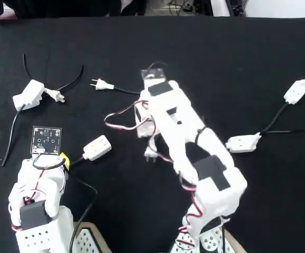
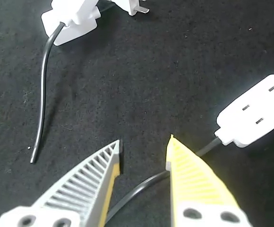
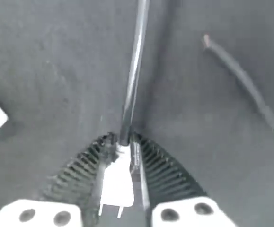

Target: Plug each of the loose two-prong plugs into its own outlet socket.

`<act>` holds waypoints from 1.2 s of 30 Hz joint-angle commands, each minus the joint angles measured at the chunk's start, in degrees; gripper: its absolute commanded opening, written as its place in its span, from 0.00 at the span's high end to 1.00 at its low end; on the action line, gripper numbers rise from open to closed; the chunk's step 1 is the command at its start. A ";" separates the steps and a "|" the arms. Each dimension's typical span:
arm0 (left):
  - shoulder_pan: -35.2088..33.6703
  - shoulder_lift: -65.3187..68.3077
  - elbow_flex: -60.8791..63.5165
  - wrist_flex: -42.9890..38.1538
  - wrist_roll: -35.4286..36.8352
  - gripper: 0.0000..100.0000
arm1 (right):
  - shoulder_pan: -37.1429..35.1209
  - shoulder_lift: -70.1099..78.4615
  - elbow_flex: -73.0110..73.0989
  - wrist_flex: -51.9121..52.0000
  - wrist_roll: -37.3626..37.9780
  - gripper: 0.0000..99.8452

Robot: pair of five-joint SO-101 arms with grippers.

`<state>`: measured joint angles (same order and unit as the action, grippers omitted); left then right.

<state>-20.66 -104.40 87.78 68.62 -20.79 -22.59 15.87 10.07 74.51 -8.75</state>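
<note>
Over to the right pincer (image 3: pixel 122 139) — clamped shut on a white two-prong plug (image 3: pixel 118 182), prongs back toward the wrist, black cord (image 3: pixel 134 71) running straight out ahead over the bench (image 3: pixel 42 71). From the high view, carried under the long arm near the middle of the bench, prongs peeking out below.

Now the left pincer (image 2: pixel 144 142): spread open, gripping nothing, poised over a black cable (image 2: pixel 137 189) just beside a white outlet socket (image 2: pixel 257 113). Slots on that one in plain sight and unfilled.

Farther off, a second socket (image 2: pixel 70 19) with a loose plug (image 2: pixel 132 5) just beside it — prongs out in the open, not pushed in. Another plug (image 1: pixel 102 84) flat on the bench, apart from every socket. Out at the far side, a third socket (image 1: pixel 243 142) on its black lead.
</note>
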 commanded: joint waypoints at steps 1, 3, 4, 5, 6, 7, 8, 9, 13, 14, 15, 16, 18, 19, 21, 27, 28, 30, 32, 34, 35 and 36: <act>0.66 0.00 -0.22 -1.32 0.44 0.83 | 1.14 3.82 -3.12 -3.78 16.26 0.99; 0.66 0.00 -0.22 -1.32 0.44 0.83 | 0.97 6.11 -3.47 -3.78 19.96 0.99; 0.66 0.00 -0.22 -1.32 0.44 0.83 | 0.97 6.46 -3.91 -3.69 20.75 0.98; 0.66 0.00 -0.22 -1.32 0.35 0.83 | 1.14 6.46 -4.35 -2.73 21.45 0.96; 0.66 0.00 -0.22 -1.23 0.35 0.83 | 1.23 6.37 -4.79 -0.79 22.42 0.92; 0.66 0.00 -0.22 -1.14 0.26 0.83 | 1.23 6.29 -6.02 1.32 22.77 0.88; 0.66 0.00 -0.22 -1.05 0.26 0.83 | 1.14 6.29 -7.34 3.69 22.86 0.84; 0.66 0.00 -0.22 -1.05 0.26 0.83 | 1.05 6.20 -8.57 5.54 22.86 0.79; 0.66 0.00 -0.22 -1.05 0.26 0.83 | 0.79 6.20 -13.93 11.78 22.77 0.70; 0.66 0.00 -0.22 -0.97 0.26 0.83 | 0.44 6.29 -15.25 13.71 22.77 0.70; 0.66 0.00 -0.22 -0.97 0.26 0.83 | -0.09 6.37 -16.40 15.91 22.86 0.70; 0.66 0.00 -0.31 -0.88 0.26 0.83 | -0.62 6.46 -17.36 18.11 23.03 0.70; 0.66 0.00 -0.31 -0.88 0.26 0.83 | -1.49 6.55 -17.89 21.36 23.12 0.70; 0.66 0.00 -0.31 -0.88 0.26 0.83 | -1.76 6.55 -17.45 21.63 22.95 0.70; 0.66 0.00 -0.31 -0.88 0.26 0.83 | -1.58 6.64 -15.34 20.57 22.95 0.70; 0.66 0.00 -0.40 -0.88 0.26 0.83 | -1.67 6.55 -4.26 13.63 22.86 0.70; 0.66 0.00 -0.40 -0.88 0.26 0.83 | -1.67 6.55 -2.95 12.22 22.77 0.70; 0.66 0.00 -0.40 -0.88 0.26 0.83 | -1.67 6.55 -0.92 9.05 22.77 0.70; 0.57 0.00 -0.40 -0.88 0.26 0.83 | -1.49 6.55 0.48 6.95 22.77 0.70; 0.57 0.00 -0.40 -0.88 0.26 0.83 | -1.49 6.55 1.63 5.98 22.77 0.70; 0.66 0.00 -0.40 -0.88 0.26 0.83 | -1.58 6.55 1.80 5.98 22.77 0.70; 0.66 0.00 -0.40 -0.88 0.26 0.83 | -1.58 6.55 1.80 5.98 22.77 0.70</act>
<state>-20.66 -104.40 87.78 68.62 -20.79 -23.47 22.64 11.82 81.36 13.93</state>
